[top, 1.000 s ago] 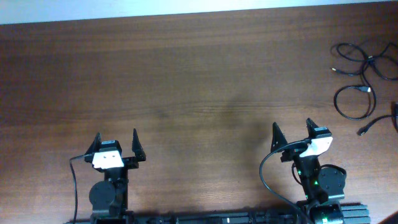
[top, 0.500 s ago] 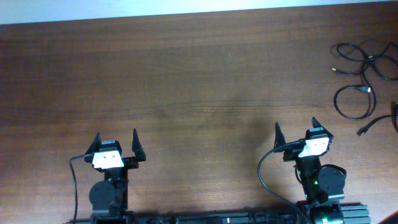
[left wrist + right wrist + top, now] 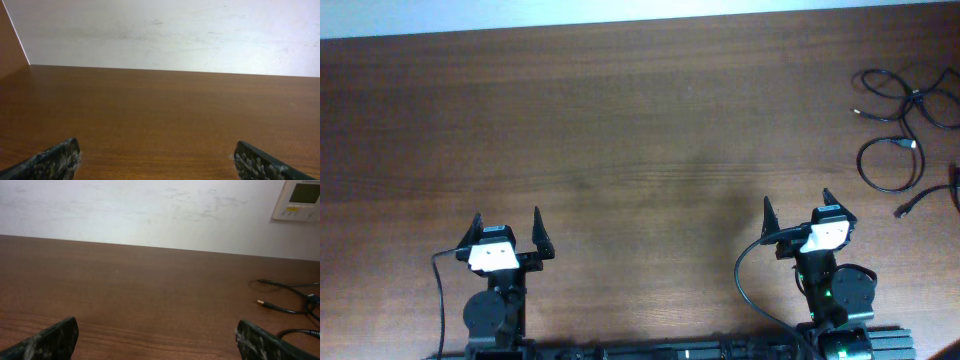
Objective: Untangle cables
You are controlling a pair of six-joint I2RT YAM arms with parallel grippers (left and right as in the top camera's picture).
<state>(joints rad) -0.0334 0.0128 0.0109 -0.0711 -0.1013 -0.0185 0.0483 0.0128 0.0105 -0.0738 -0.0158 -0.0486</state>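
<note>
Brown wood-grain table (image 3: pixel 620 130), both arms at its near edge. Thin black cables (image 3: pixel 905 110) lie at the far right side of the table, partly running off the right edge of the overhead view. Up top is a tangle of overlapping loops, w/ one rounder loop just below it and a separate plug end nearer the robot.

Left gripper (image 3: pixel 507 218): jaws spread wide, nothing btwn them, bare wood in front. The cables are well apart from it, across most of the table's width.

Right gripper (image 3: pixel 796 200): jaws also spread wide, empty. The cables lie ahead of it and off to its right, clear of both fingers, none btwn them.

Right wrist view: fingertips (image 3: pixel 50 340) at the bottom corners w/ bare wood btwn. Cords show at the right edge beyond the right-hand finger, incl. a small gold-tipped plug (image 3: pixel 261 302) pointing left. Can't tell which cord goes w/ which plug.

Left wrist view: fingertips in the bottom corners, only wood and a pale wall (image 3: pixel 160 30) ahead.

White wall panel (image 3: pixel 300 199) w/ a small screen sits top right in the right wrist view.
</note>
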